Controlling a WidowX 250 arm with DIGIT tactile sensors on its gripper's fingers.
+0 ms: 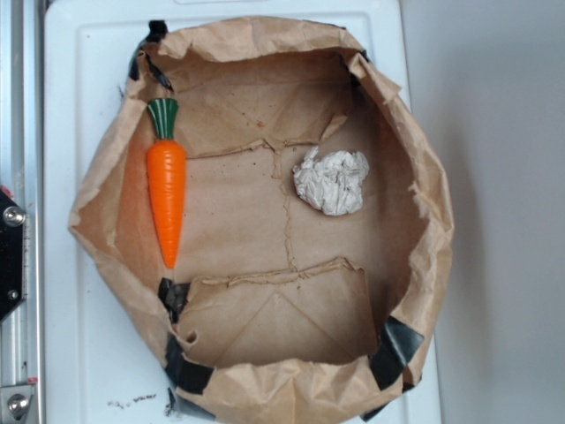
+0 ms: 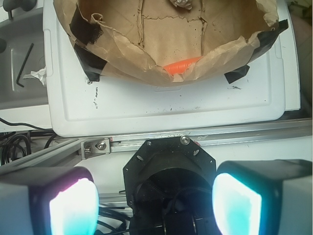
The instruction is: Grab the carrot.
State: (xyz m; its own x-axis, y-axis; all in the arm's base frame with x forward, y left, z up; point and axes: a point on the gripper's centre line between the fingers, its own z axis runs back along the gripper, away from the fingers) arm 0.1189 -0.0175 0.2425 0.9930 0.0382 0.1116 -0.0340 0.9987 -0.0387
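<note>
Carrot (image 1: 166,190) is lying inside the brown paper bag (image 1: 424,221), pressing up along its left wall in the exterior view, green top pointing up the frame and tip pointing down. Sharing the bag floor, the crumpled white paper ball (image 1: 332,180) is sitting well apart from it, over toward the right. The bag is resting on a white tray (image 1: 79,353). From the wrist view, only an orange sliver (image 2: 181,65) is peeking over the bag's near rim. Gripper (image 2: 154,203) is hanging well back from the bag, over the metal rail (image 2: 146,143), its two fingers (image 2: 73,208) spreading wide apart and holding nothing.
</note>
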